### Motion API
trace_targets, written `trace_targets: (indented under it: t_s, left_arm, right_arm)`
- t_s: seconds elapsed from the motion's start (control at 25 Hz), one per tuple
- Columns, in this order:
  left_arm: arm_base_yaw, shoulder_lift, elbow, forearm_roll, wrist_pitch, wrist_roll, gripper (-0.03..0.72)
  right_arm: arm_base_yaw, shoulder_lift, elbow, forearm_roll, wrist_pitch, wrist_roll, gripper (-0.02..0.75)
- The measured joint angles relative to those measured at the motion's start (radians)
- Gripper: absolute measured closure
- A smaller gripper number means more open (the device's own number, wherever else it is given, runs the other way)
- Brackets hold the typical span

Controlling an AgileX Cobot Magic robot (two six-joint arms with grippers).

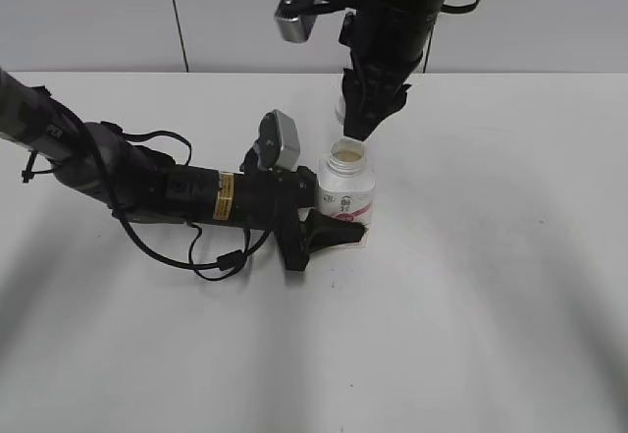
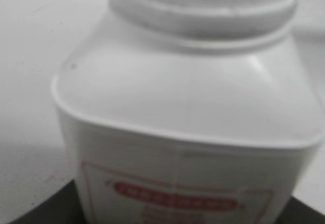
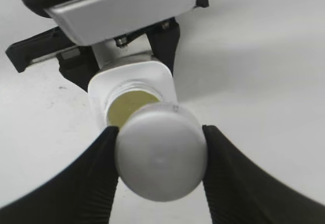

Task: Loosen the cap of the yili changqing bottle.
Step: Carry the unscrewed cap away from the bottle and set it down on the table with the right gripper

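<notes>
Two arms worked over the white bench (image 1: 510, 286) when we looked. On the left, our left tool (image 1: 329, 235) lay low along the bench, its jaws closed around the base of the yili changqing bottle (image 1: 346, 189), which stood upright near the middle with its neck open and a yellowish seal (image 3: 129, 107) showing inside. Our left wrist camera saw only the bottle's white shoulder and pink-red label (image 2: 175, 202) up close. To the right and above, our right tool (image 3: 160, 158) hung just over the bottle's mouth, its two black fingers (image 3: 99, 165) pinching the white cap (image 3: 161, 152), lifted clear of the neck.
</notes>
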Motion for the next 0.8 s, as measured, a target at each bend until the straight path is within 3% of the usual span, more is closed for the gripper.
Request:
trace_targets:
  t_s: [0.28, 0.56, 0.8]
  left_arm:
    - [0.000, 0.000, 0.000, -0.001, 0.001, 0.000, 0.294]
    - [0.000, 0.000, 0.000, -0.001, 0.001, -0.010, 0.294]
    - [0.000, 0.000, 0.000, 0.000, 0.001, -0.013, 0.294]
  right_arm:
    - [-0.070, -0.035, 0.000, -0.023, 0.003, 0.273, 0.349]
    - [-0.291, -0.039, 0.029, 0.063, 0.003, 0.541, 0.350]
    - [-0.446, -0.092, 0.234, 0.160, -0.030, 0.576, 0.350]
